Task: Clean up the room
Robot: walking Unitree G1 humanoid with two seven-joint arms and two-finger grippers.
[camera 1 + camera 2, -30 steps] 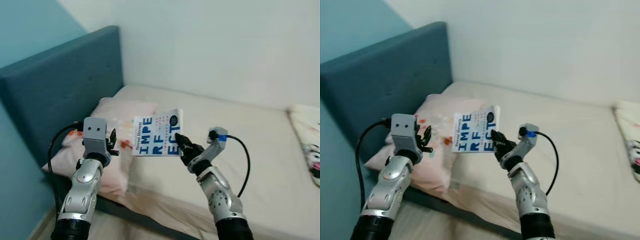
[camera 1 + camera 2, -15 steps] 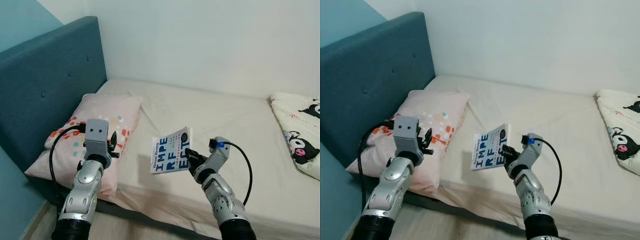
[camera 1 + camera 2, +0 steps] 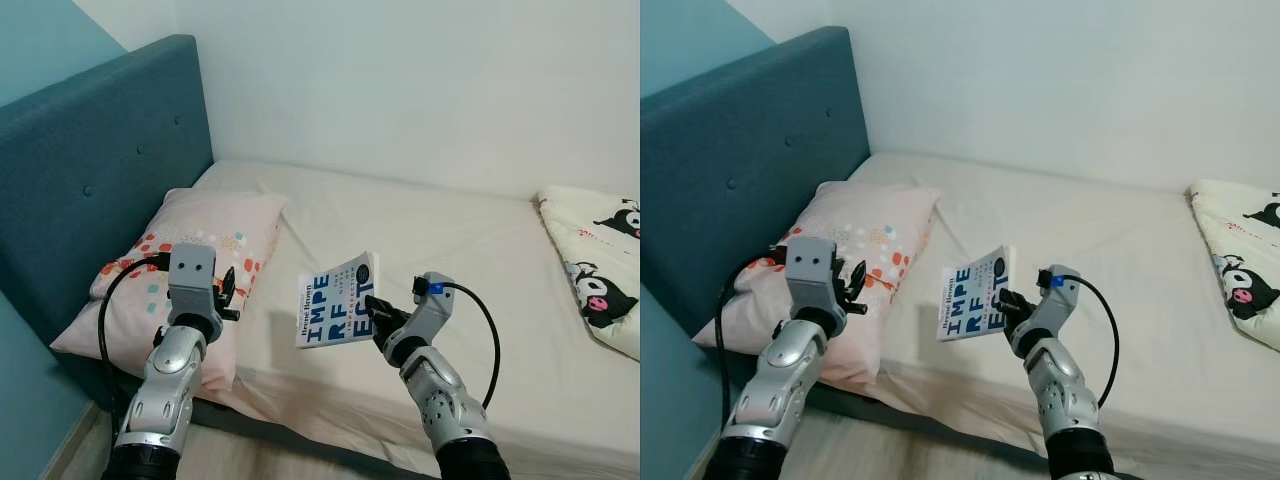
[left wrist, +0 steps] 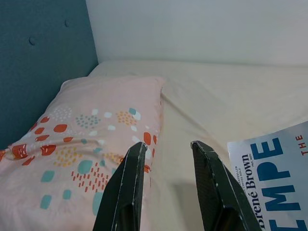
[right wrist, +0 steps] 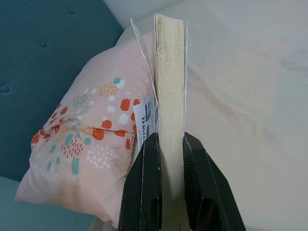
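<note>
The right gripper point(image 3: 372, 308) is clenched on the lower corner of a book point(image 3: 335, 314), holding it upright in the air above the near edge of the bed point(image 3: 470, 260). In the right wrist view the two black fingers point(image 5: 144, 185) squeeze the page block from both sides, with the cover flaring a little away from the pages. The left gripper point(image 3: 226, 290) hangs at about 9 o'clock from the book, its fingers point(image 4: 126, 187) spread and holding nothing, over the patterned pillow point(image 3: 190, 250). A blanket point(image 3: 595, 270) with cartoon prints lies at 3 o'clock, at the far side of the mattress.

The step in hand looks like carrying the book off the bed to wherever it belongs. Since the hold is on one corner only, the book could swing or slip; keeping the wrist steady and the spine level should help, and the free left gripper could support the loose cover if it sags. Where the book should go is not visible here, so that part is a guess.

Compared with half a second ago, the book sits slightly more upright and a touch nearer the left arm; the view itself has hardly shifted, and the left gripper stays spread.
</note>
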